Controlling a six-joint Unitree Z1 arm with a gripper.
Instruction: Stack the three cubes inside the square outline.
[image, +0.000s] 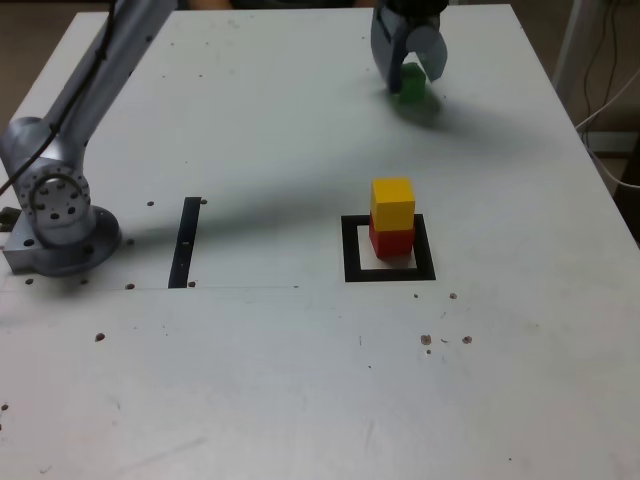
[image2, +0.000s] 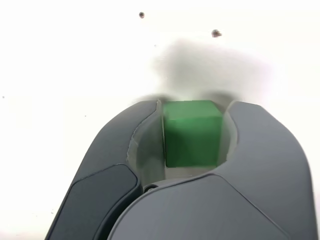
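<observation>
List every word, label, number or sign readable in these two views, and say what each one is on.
None. No readable text shows in either view.
Green cube, yellow cube and red cube: plain faces, no print.
Square outline and black strip: plain black, no lettering.
End effector and arm base: no brand or label visible.
Table: only small dark specks, not characters.

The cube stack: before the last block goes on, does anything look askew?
Slightly. The yellow cube sits a little twisted on the red cube, edges not flush, inside the square outline. Nothing else stands out.
</observation>
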